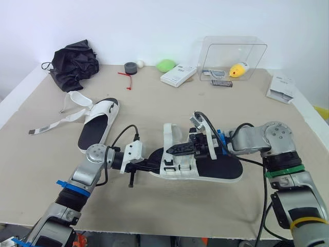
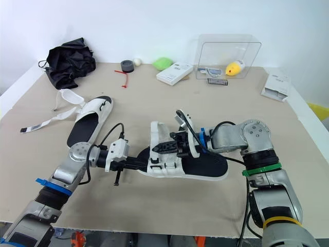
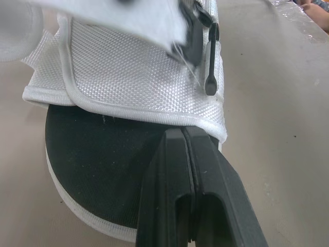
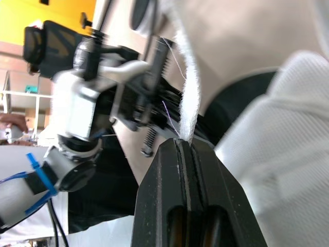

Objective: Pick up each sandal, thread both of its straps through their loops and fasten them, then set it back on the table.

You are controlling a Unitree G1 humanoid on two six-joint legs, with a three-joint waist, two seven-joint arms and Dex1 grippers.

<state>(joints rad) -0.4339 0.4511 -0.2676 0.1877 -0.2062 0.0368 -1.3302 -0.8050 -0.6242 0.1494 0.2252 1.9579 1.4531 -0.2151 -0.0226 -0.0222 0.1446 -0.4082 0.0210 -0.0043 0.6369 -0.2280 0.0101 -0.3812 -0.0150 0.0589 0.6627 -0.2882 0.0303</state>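
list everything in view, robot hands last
white strapped sandal with black footbed: 1, white and black, centre, between the hands
second white sandal: 1, same colours, left of it, straps loose
crumpled black fabric: 1, black, back left
dark grey tape roll: 1, grey, back, by a small white ball
green rounded lump: 1, green, back centre
flat white box: 1, white, beside it
clear plastic box: 1, clear, back right, yellow object inside
white carton: 1, white, right edge
left hand: 1, black, shut, at the centre sandal's end
right hand: 1, black, shut on its white strap
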